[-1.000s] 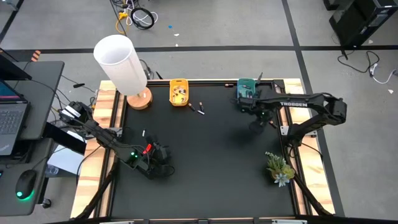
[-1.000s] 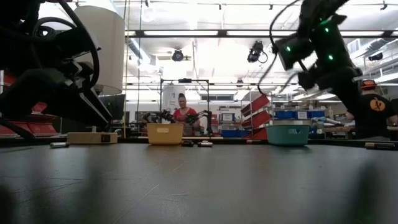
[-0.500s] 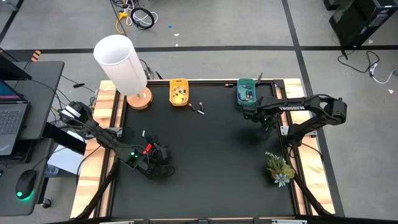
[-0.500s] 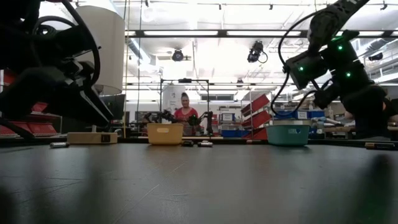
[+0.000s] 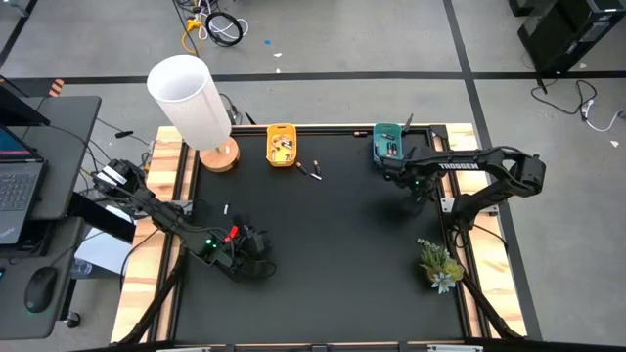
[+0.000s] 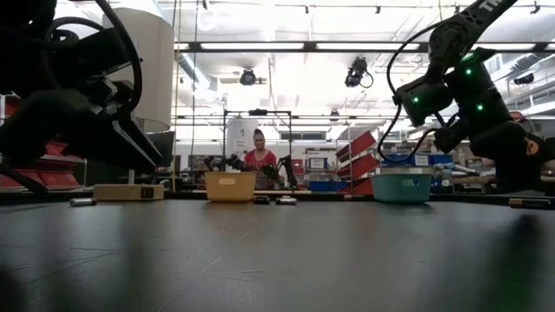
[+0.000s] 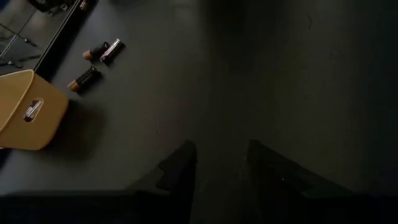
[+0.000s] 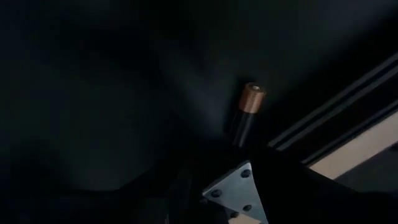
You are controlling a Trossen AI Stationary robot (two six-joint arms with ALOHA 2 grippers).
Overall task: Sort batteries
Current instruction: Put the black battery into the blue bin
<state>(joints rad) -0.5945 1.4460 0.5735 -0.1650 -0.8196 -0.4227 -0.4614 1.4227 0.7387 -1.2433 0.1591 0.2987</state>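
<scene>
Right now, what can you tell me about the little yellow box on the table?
The yellow bin is a small open-topped plastic tub with sloping walls and a slot-like handle in one side. It stands upright at the far edge of the black table, between the white lamp and the teal bin. A few batteries lie inside it. Nothing grips it.

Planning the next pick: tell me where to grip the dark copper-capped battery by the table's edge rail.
Probably best to pinch the dark copper-capped battery at mid-body from above, across its width; it lies flat, with the rail close by.
</scene>
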